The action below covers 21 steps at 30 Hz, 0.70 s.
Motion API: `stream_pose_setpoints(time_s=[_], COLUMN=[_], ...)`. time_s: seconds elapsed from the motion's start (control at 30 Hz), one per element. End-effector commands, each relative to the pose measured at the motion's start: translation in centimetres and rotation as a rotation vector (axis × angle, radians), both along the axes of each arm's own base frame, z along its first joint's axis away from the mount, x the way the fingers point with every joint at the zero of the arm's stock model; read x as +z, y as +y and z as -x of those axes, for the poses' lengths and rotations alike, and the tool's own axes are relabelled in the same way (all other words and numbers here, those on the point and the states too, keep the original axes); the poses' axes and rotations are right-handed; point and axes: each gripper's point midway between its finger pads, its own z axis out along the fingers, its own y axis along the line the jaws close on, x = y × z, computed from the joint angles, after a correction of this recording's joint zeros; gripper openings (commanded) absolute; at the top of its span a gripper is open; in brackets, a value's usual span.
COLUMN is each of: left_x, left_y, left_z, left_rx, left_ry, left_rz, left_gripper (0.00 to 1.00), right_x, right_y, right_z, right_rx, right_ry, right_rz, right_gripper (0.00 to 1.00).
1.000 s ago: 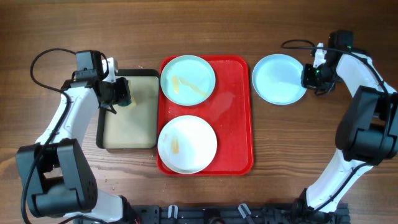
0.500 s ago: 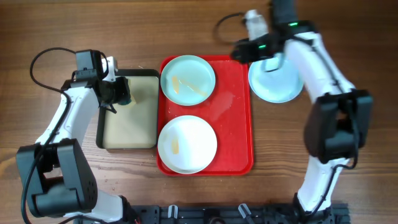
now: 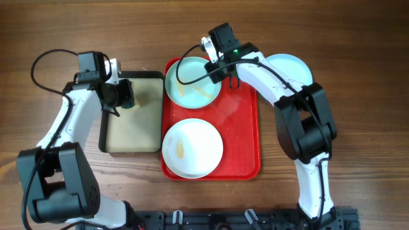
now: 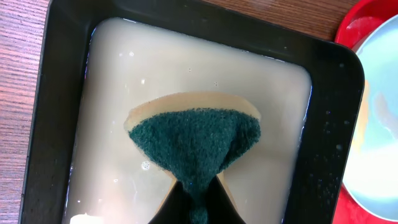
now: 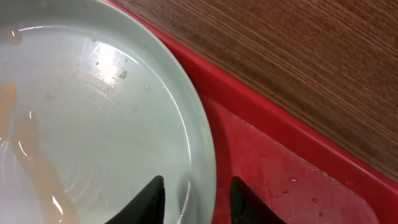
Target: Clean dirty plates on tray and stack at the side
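Note:
The red tray (image 3: 239,128) holds a pale blue plate (image 3: 192,83) with yellowish smears at the top and a white plate (image 3: 192,148) with a small smear below it. A second pale blue plate (image 3: 295,67) lies on the table to the right of the tray, partly under my right arm. My right gripper (image 3: 218,69) is open, and its jaws straddle the right rim of the smeared blue plate (image 5: 93,124), one over the plate and one over the tray (image 5: 280,174). My left gripper (image 3: 121,96) is shut on a green sponge (image 4: 193,140) above the soapy water.
A black-rimmed tray (image 3: 102,137) of beige soapy water stands left of the red tray; its rim also shows in the left wrist view (image 4: 329,124). Wooden table lies all around.
My right arm has swung left from the blue plate at the side to the rim of the smeared blue plate on the tray. The left arm has not moved.

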Motion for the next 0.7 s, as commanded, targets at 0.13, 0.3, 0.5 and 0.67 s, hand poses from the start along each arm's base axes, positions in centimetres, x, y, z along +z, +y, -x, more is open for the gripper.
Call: stream_pose_setpoints(time_s=[0.13, 0.3, 0.5, 0.67], left_x=[-0.3, -0.3, -0.3, -0.3], left_y=[-0.3, -0.3, -0.3, -0.3], left_z=[0.1, 0.1, 0.1, 0.1], left_rx=[-0.023, -0.024, -0.024, -0.024], left_ry=[0.004, 0.004, 0.004, 0.003], left_rz=[0.002, 0.002, 0.002, 0.002], left_gripper=[0.05, 0.05, 0.05, 0.05], right_x=[-2.0, 0.2, 3.7, 3.6], right_y=[-0.9, -2.8, -8.5, -7.1], right_z=[0.8, 1.1, 4.0, 3.8], right_rx=[-0.051, -0.167, -0.358, -0.292], right_ry=[0.054, 0.09, 0.241, 0.26], right_rz=[0.026, 0.002, -0.011, -0.108], right_gripper=[0.04, 0.04, 0.05, 0.43])
